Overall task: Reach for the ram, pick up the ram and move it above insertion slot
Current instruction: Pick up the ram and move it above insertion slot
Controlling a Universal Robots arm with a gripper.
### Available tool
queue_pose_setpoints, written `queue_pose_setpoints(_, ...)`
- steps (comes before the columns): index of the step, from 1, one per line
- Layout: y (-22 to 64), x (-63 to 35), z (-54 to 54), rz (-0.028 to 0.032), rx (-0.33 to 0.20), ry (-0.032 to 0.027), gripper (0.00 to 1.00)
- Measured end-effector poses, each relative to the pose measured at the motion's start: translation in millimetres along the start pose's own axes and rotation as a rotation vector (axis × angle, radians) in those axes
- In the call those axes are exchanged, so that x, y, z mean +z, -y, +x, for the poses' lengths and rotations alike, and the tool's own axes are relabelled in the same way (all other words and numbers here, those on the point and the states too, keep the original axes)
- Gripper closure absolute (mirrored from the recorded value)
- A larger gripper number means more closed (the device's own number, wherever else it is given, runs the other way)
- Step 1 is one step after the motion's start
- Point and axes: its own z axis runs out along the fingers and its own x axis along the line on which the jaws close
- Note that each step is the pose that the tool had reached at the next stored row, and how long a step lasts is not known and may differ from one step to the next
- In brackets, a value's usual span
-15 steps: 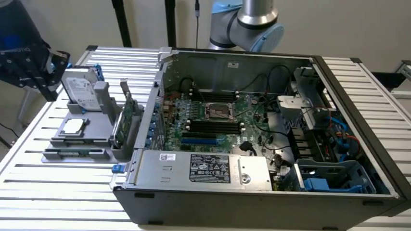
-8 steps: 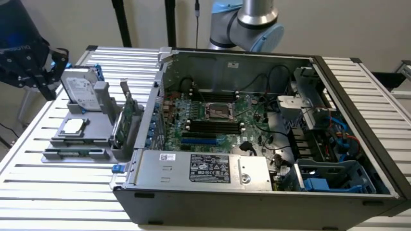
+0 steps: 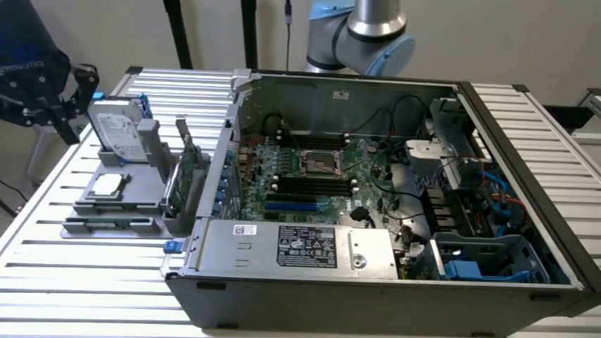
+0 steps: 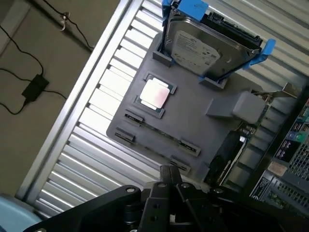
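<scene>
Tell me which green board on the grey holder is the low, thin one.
The ram, low in a slot at the holder's edge by the square processor; the expansion card stands tall beside the computer case.

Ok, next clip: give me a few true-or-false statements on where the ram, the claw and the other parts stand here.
1. The claw holds the ram. False: the ram lies in the gray tray, not in the claw.
2. The hard drive sits in a blue caddy. True.
3. The computer case is closed. False: it is open, with its motherboard showing.
4. A square silver chip lies in the tray beside the hard drive. True.
</scene>
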Motion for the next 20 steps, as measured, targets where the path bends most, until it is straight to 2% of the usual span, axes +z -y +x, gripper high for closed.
queue_pose_setpoints(20, -0.1, -2.2, 0.0, -0.0016, -0.364, -0.0138, 0.89)
